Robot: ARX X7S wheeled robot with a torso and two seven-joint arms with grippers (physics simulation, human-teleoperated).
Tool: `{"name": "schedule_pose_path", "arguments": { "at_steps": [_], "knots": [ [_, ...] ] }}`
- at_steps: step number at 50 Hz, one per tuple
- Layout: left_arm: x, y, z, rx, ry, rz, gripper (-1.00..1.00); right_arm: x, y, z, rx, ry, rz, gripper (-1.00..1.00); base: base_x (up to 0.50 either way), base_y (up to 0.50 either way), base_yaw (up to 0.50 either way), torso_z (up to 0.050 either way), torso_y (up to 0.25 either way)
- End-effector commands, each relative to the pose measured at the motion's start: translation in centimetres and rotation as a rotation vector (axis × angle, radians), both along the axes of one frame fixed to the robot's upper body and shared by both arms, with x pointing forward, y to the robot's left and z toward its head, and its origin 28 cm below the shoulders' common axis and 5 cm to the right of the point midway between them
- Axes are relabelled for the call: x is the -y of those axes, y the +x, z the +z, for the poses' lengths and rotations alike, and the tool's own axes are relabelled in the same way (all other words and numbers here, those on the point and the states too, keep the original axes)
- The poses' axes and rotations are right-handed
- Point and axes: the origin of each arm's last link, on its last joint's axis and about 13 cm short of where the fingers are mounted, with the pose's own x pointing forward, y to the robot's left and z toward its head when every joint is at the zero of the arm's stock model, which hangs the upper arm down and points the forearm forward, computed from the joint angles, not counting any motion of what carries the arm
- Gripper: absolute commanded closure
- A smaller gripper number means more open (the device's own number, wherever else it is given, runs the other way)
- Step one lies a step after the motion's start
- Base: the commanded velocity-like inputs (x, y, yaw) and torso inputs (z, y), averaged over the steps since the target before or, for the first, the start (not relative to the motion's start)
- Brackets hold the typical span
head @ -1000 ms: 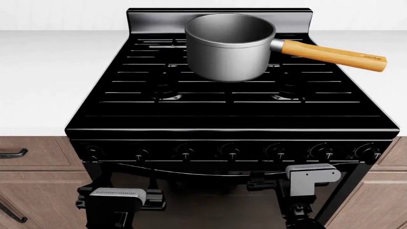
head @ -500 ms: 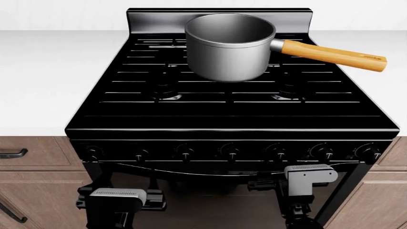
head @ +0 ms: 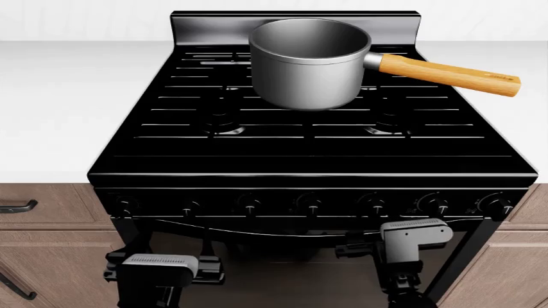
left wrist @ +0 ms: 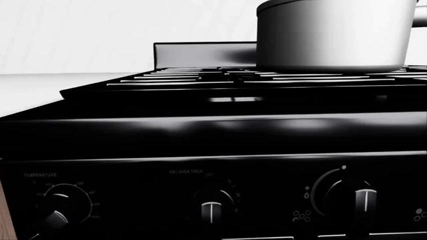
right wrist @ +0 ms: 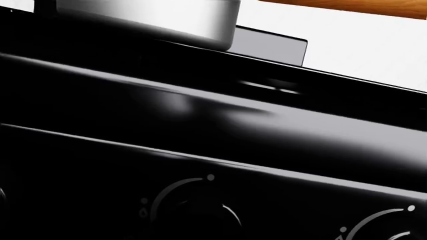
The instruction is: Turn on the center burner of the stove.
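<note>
The glossy black stove (head: 308, 163) fills the head view, with black grates and a row of seven small knobs on its front panel. The middle knob (head: 310, 205) points straight down like the others. My right gripper (head: 347, 247) hovers in front of the oven door, just below the knob row and right of the middle knob. My left gripper (head: 210, 277) sits lower, at the left of the oven door. The left wrist view shows three knobs, one of them a burner knob (left wrist: 353, 197). The right wrist view shows knobs close up. Neither wrist view shows its jaws.
A grey saucepan (head: 308, 64) with a wooden handle (head: 450, 75) stands on the back middle grates. It also shows in the left wrist view (left wrist: 333, 35). White countertop (head: 60, 109) flanks the stove. Wooden drawers with black handles (head: 17, 206) sit below.
My right wrist has shifted slightly left and my left wrist slightly right. The knobs and the saucepan have not moved.
</note>
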Motion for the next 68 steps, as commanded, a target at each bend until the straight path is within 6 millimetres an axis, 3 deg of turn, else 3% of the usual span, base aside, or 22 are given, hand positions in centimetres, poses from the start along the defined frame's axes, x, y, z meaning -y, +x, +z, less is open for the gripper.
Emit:
{"name": "schedule_pose_path", "arguments": {
  "at_steps": [1, 68],
  "knots": [
    [0.03, -0.03, -0.09, -0.002, 0.002, -0.001, -1.0, -0.63, -0.53, 0.01, -0.033, -0.1, 0.062, 1.0, 0.0, 0.0, 0.0, 0.0, 0.0],
    [0.07, -0.06, -0.14, 0.007, 0.017, -0.003, -1.0, -0.71, -1.06, -0.37, -0.176, -0.46, 0.108, 1.0, 0.0, 0.0, 0.0, 0.0, 0.0]
  ]
}}
